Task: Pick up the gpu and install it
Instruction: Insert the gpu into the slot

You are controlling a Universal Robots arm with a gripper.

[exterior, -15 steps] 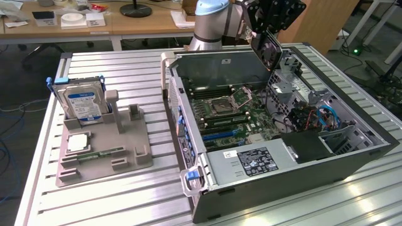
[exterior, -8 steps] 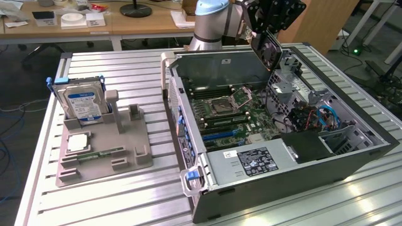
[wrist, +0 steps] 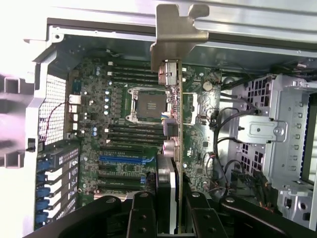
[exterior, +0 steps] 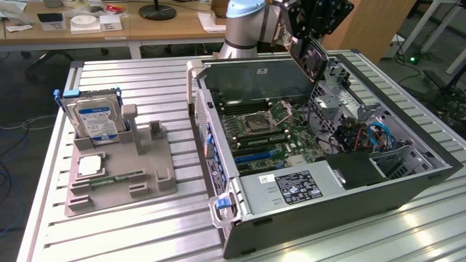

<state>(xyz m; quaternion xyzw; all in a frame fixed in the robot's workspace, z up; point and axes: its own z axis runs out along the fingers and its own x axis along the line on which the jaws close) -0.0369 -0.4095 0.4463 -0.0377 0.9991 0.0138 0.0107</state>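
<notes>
My gripper (exterior: 315, 24) hangs over the far side of the open computer case (exterior: 342, 202) and is shut on the gpu (exterior: 309, 54), a dark flat card held tilted above the case. In the wrist view the gpu (wrist: 179, 124) appears edge-on, its silvery metal bracket (wrist: 178, 34) pointing away from the black fingers (wrist: 142, 214) that clamp it from both sides. Below it lies the green motherboard (wrist: 124, 124) with its processor socket (wrist: 147, 103) and a blue expansion slot (wrist: 124, 159). The card is well above the board and touches nothing.
On the exterior view's left, a grey parts holder (exterior: 145, 188) carries a hard drive with a blue-white label (exterior: 95, 120), a processor chip (exterior: 90, 165) and a green memory stick (exterior: 117, 179). The case holds a power supply (exterior: 295, 188), a drive cage (wrist: 277, 134) and cables (exterior: 378, 136).
</notes>
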